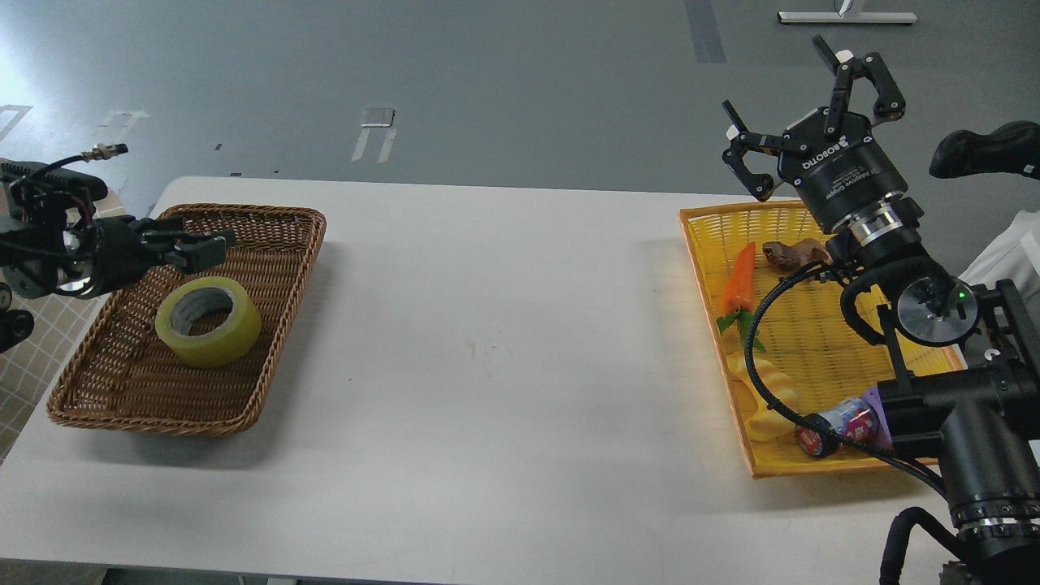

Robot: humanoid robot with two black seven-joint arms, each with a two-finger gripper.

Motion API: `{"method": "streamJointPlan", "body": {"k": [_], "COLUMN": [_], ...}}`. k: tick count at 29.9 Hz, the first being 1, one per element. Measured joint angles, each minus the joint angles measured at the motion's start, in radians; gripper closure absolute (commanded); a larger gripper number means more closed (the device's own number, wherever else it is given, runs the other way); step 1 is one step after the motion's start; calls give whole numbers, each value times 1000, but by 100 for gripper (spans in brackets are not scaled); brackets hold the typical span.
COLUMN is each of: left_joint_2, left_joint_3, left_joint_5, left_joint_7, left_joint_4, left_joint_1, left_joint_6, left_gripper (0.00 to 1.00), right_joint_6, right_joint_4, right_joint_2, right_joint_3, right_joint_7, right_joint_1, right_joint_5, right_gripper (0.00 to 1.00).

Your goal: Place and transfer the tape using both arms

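The tape (209,320), a yellow translucent roll with a grey-white core, lies flat in the brown wicker basket (268,223) at the left of the table. My left gripper (208,249) hovers just above the roll's far edge, apart from it; its fingers stand slightly apart and hold nothing. My right gripper (800,110) is raised above the far end of the yellow basket (699,244) at the right, its fingers spread wide and empty.
The yellow basket holds a toy carrot (739,280), a brown toy (792,253), a yellow ridged toy (760,398) and a small can (837,426). A black cable (760,341) of my right arm loops over that basket. The white table (504,341) lies between the two baskets.
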Motion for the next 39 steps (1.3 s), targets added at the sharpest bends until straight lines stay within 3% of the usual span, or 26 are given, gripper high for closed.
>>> {"method": "streamJointPlan", "body": {"k": [5,8,15,26,39], "left_joint_2": [0,-19,-155,-348,-527], "left_joint_3": [-4,-8,-71,-301,-659], "left_joint_5": [-164,-321,-776,-1100,-1163], "left_joint_7": [0,1,3,0,1], "left_joint_4": [-56,-83,-91,-78,-79], "left_joint_1": [-118,-185,-247,-202,-5], "left_joint_6": [-36,-84,-185,-224,-349], "left_gripper": [11,3,2,2,2], "right_joint_6": [0,0,0,0,0], "right_joint_4": [0,0,0,-51,-72], "right_joint_2": [0,-1,-6,-15,-54], "right_joint_3": [0,0,1,-5,-24], "right_joint_7": [0,0,-1,-5,-11], "right_joint_1": [0,2,13,94,125], "right_joint_5": [0,0,0,-8,-9], "right_gripper": [1,1,1,1,1]}}
